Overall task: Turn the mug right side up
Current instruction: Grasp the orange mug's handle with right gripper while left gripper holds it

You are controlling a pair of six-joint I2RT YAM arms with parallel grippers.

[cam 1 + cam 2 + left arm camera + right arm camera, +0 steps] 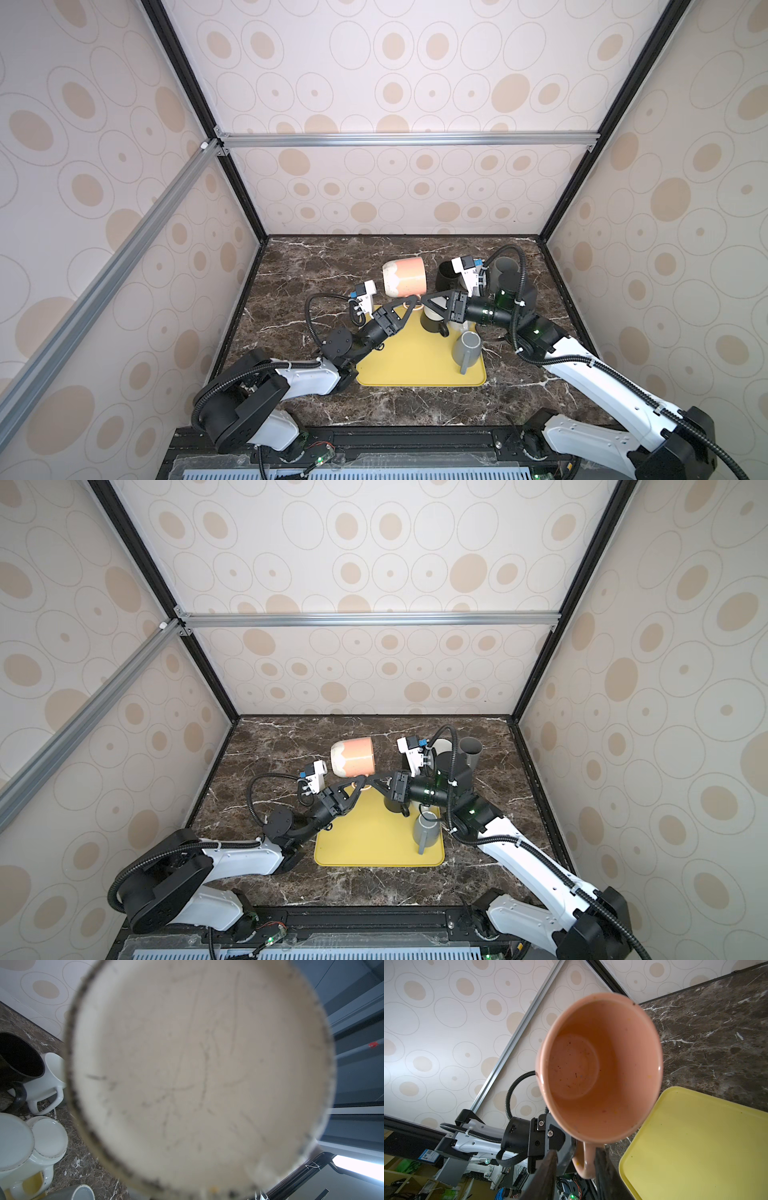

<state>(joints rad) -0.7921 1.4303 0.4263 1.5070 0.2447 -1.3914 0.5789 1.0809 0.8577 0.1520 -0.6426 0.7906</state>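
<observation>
A salmon-pink mug [405, 276] [353, 756] with a cream base hangs on its side above the table's middle, in both top views. Its handle [586, 1159] points down toward the tray. My left gripper [413, 302] [362, 780] comes in from the left, shut on the handle. In the left wrist view the mug's scuffed base [197, 1074] fills the picture and hides the jaws. My right gripper [424, 301] [577, 1167] meets it from the right. Its fingers [604, 1167] close round the handle, with a left finger between them. The right wrist view looks into the mug's mouth [598, 1068].
A yellow tray [399, 365] lies below the mug, holding an upright grey mug [467, 349] and a dark mug [432, 324]. Behind the right arm stand a black mug [446, 276] and a grey one [505, 266]. White mugs [47, 1078] stand nearby.
</observation>
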